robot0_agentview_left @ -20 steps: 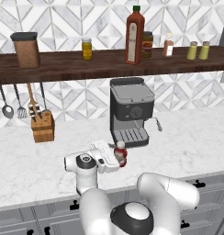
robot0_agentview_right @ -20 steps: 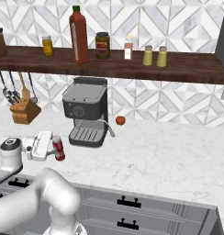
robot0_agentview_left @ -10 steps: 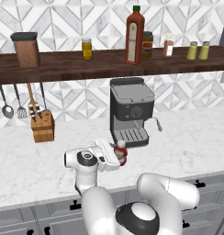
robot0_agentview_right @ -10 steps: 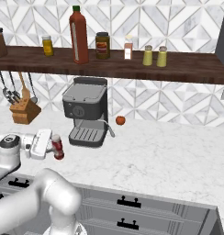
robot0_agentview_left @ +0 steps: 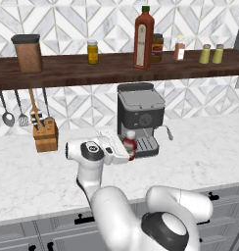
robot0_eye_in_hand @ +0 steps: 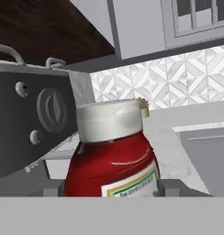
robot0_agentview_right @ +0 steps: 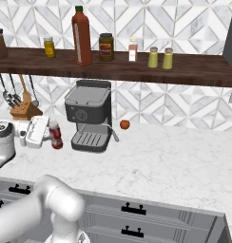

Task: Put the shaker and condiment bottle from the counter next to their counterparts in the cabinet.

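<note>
Red squat condiment bottle (robot0_eye_in_hand: 114,158) w/ white cap sits between the end effector's fingers (robot0_eye_in_hand: 53,187), one dark tip on each side of its body, jaws about half closed & pressed against it, so it's gripped. From the base views the end effector (robot0_agentview_left: 127,149) holds the bottle (robot0_agentview_right: 55,135) just above the marble worktop (robot0_agentview_right: 151,166), right in front of the grey espresso machine (robot0_agentview_left: 140,117), near its drip tray. White arm reaches in from the left side of the machine. Small orange-red fruit (robot0_agentview_right: 124,124) lies on the worktop to the machine's right, apart from it. Knife block (robot0_agentview_left: 45,134) & hanging utensils (robot0_agentview_left: 16,113) stand further left. Overhead, the cabinet (robot0_agentview_left: 111,68), a dark wood shelf, carries a brown canister (robot0_agentview_left: 27,53), a yellow jar (robot0_agentview_left: 93,52), the tall red bottle w/ green cap (robot0_agentview_left: 143,38), a dark jar (robot0_agentview_left: 157,48) just behind it, a small white-topped bottle (robot0_agentview_left: 179,48), & two yellow-green shakers (robot0_agentview_left: 211,54) side by side near the right end.
</note>
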Motion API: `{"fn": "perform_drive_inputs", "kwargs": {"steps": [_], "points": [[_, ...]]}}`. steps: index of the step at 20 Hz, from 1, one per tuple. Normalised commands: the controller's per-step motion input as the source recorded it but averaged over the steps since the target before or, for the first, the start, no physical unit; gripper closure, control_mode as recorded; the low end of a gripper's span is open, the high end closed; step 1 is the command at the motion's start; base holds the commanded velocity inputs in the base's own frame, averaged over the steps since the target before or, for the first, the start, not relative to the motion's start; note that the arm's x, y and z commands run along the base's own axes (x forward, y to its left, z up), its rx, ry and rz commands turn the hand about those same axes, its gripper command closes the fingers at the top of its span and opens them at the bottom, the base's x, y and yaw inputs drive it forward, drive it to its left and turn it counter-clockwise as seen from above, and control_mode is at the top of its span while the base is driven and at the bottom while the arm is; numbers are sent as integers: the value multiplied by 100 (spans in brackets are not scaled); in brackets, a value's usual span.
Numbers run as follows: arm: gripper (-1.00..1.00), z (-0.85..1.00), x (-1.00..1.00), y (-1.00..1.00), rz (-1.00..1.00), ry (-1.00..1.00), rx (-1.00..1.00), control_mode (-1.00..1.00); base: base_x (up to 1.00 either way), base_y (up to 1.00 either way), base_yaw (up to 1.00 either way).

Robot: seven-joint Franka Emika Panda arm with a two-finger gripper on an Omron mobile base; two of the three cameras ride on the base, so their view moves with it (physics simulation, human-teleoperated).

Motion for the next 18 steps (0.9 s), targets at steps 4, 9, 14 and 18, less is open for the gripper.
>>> {"fn": "perform_drive_inputs", "kwargs": {"steps": [4,9,14,18], "points": [[100,100,-41,0,10,-14,-12,-100,0,0,0],[100,100,-69,0,4,-10,-4,-100,0,0,0],[100,100,-73,0,0,-8,0,-100,0,0,0],[100,100,-44,-3,0,-4,0,-100,0,0,0]]}}
